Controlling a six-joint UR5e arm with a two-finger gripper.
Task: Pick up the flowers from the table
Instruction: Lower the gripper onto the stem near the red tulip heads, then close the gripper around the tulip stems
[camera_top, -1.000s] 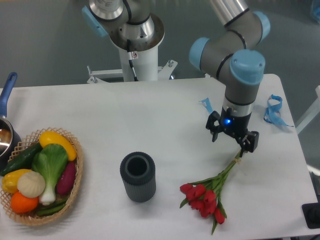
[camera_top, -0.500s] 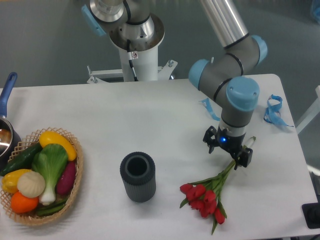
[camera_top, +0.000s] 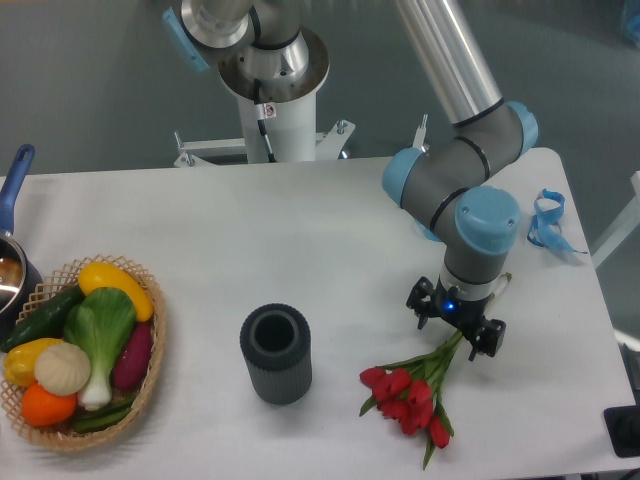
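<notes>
My tool (camera_top: 455, 327), fingers apart, straddles the thin green stems of the red tulip bunch (camera_top: 412, 392) near the white surface's (camera_top: 300, 250) right edge.

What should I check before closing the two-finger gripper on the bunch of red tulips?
1. Gripper over the green stems of the red tulip flowers: ok, fingers straddle the stems.
2. Jaws open: ok, fingers stand apart.
3. Fingertips low enough to catch the stems: cannot tell from this one view.
4. Flowers lying flat on the white table: ok.
5. Dark grey ribbed cylinder cup clear of the lift path: ok, it stands well off to the side.
6. Curly blue ribbon clear of the fingers: ok.
</notes>
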